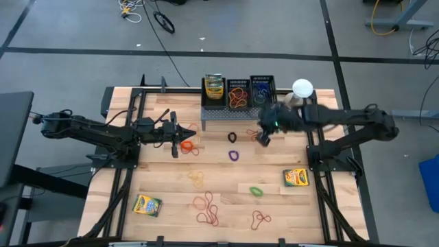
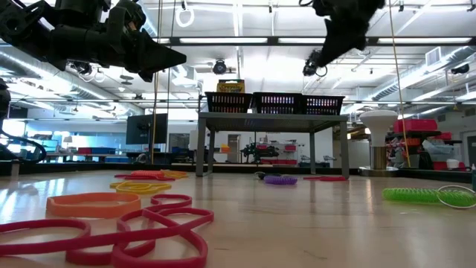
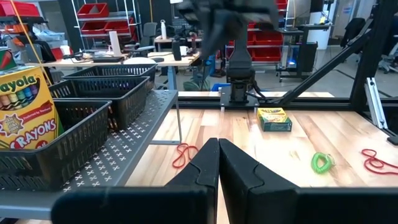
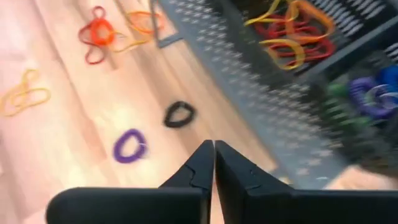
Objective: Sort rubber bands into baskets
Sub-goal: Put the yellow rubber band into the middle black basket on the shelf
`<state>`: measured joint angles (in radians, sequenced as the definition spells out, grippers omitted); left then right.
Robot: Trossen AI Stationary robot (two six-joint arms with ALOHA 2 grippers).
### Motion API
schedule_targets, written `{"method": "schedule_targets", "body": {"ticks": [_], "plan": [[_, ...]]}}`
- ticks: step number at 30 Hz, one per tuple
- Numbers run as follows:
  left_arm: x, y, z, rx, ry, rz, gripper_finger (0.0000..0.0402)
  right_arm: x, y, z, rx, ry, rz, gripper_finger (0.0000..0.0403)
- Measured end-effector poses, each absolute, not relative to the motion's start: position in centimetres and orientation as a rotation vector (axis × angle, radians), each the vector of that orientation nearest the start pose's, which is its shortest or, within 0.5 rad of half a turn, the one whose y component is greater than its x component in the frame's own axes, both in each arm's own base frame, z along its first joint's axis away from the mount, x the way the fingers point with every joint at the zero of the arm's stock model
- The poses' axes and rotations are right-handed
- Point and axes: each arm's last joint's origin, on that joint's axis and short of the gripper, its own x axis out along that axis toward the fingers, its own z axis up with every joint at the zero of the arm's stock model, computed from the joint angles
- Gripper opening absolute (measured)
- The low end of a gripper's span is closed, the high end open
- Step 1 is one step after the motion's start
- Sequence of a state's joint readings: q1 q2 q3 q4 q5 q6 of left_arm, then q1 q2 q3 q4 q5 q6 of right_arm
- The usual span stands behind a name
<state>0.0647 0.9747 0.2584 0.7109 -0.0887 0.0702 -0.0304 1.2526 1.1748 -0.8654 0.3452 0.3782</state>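
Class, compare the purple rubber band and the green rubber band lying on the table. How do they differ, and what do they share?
The purple rubber band lies close to the grey stand; the green rubber band lies farther from it, out on the open table. The purple one has a black band as its nearest neighbour; the green one lies nearer a crayon box. Both are small loops lying loose, outside the baskets.

The bench (image 1: 171, 206) is pale wood with light grain stripes. On it lie rubber bands in many hues: a purple loop (image 1: 234, 155), a black loop (image 1: 232, 137), a bright green coil (image 1: 256, 191), tan-yellow loops (image 1: 197, 178), red tangles (image 1: 208, 217) and an orange cluster (image 1: 186, 145). The three baskets (image 1: 238, 92) are black mesh; the middle one shows red and orange bands, another blue. The stand (image 1: 230, 112) under them is grey, patterned with small cross-shaped holes. The crayon boxes (image 1: 295, 177) are yellow and green. Both arms are dark.
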Motion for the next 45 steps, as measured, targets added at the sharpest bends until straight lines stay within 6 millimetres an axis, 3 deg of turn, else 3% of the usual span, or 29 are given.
{"method": "schedule_targets", "body": {"ticks": [11,18,23,31,35,41,45], "plan": [[19.2,1.5,20.6,0.07,0.011,0.153,0.0013,24.2,5.0,22.5,0.176,0.571,-0.32,0.0005],[19.2,1.5,20.6,0.07,0.011,0.153,0.0013,22.7,6.5,19.4,0.171,0.346,-0.345,0.001],[19.2,1.5,20.6,0.07,0.011,0.153,0.0013,21.9,7.2,17.1,0.168,0.34,-0.342,0.0006],[19.2,1.5,20.8,0.053,-0.014,0.152,0.0013,23.1,8.4,14.1,0.12,0.315,-0.361,0.0008],[19.2,1.5,20.9,-0.13,-0.042,0.147,0.0013,23.5,8.7,13.1,0.084,0.331,-0.35,0.0008],[19.3,1.5,20.8,-0.481,-0.056,0.141,0.0013,23.6,8.7,13.2,0.061,0.325,-0.35,0.0009],[19.7,1.5,20.4,-0.453,0.044,0.091,0.0013,23.7,8.7,13.2,0.05,0.32,-0.348,0.0009]]}}
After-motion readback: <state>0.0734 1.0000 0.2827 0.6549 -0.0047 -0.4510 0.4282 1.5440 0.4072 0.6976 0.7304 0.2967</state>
